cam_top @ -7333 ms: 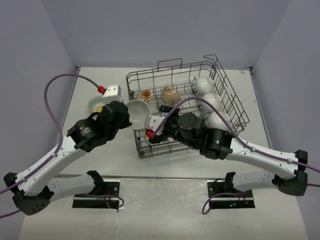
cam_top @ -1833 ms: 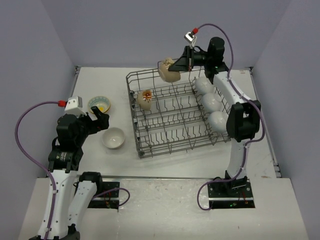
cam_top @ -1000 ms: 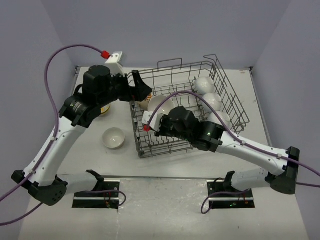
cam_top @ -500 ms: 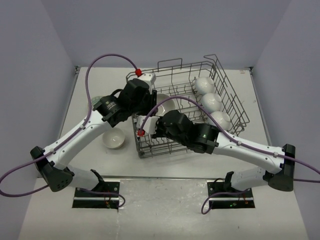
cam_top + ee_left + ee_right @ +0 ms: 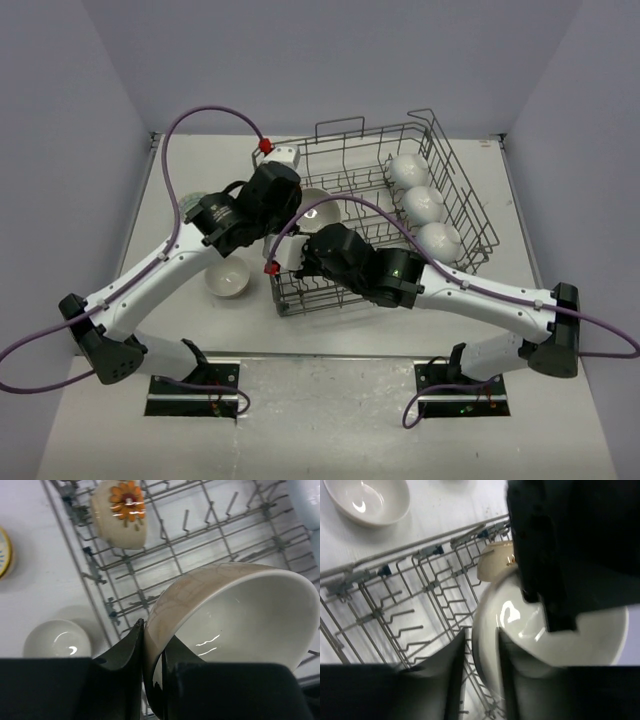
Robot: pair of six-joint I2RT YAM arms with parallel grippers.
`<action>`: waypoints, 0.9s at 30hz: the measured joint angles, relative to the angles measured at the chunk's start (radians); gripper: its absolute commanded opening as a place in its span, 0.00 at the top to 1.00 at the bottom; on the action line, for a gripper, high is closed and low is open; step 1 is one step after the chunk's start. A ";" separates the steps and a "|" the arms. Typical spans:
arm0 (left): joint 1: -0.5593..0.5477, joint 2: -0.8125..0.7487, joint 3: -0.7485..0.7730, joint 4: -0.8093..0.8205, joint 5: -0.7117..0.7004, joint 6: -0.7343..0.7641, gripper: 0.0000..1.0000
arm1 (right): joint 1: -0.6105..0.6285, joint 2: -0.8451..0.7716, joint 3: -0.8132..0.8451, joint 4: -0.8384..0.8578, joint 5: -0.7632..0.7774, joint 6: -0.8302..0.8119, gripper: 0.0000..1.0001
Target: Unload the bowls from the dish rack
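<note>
- The left fingers [image 5: 133, 645] are pinched shut on the rim of a cream bowl [image 5: 240, 615]. One finger lies on the outer wall and the other inside it.
- The right fingers [image 5: 454, 662] stand narrowly apart astride the same bowl's rim on its other side. I cannot tell whether they press on it.
- The cream bowl is tilted up on its edge between the two wrists. It sits over the left part of the dish rack [image 5: 470, 205], above the upright tines.
- In the right wrist view, the dark body of the left wrist covers part of the bowl's hollow.
- A flower-patterned bowl [image 5: 122, 512] stands among the tines near the rack's left wall.
- Three white bowls [image 5: 418, 203] stand in a row along the rack's right side, well apart from the fingers.
- On the table [image 5: 190, 150], just outside the rack's left wall, a plain white bowl [image 5: 227, 279] sits upright.
- A yellow-rimmed bowl [image 5: 2, 550] lies farther back on the table, mostly cut off by the frame edge.
</note>
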 measured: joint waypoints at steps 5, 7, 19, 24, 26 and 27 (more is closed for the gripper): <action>0.054 -0.100 -0.071 -0.076 -0.138 -0.032 1.00 | 0.004 -0.003 0.014 0.073 0.016 0.018 0.25; 0.134 -0.173 -0.138 -0.081 -0.160 -0.049 1.00 | -0.002 -0.008 0.015 0.090 0.023 0.032 0.23; 0.756 -0.444 -0.706 0.051 0.179 -0.044 1.00 | -0.043 -0.275 -0.079 0.102 0.035 0.195 0.18; 0.801 -0.401 -0.785 0.084 0.320 -0.045 1.00 | -0.043 -0.391 -0.163 0.113 0.009 0.223 0.18; 0.801 -0.386 -0.785 0.118 0.349 -0.045 1.00 | -0.043 -0.406 -0.187 0.111 0.002 0.226 0.17; 0.802 -0.381 -0.785 0.133 0.357 -0.045 1.00 | -0.043 -0.409 -0.195 0.111 -0.003 0.228 0.18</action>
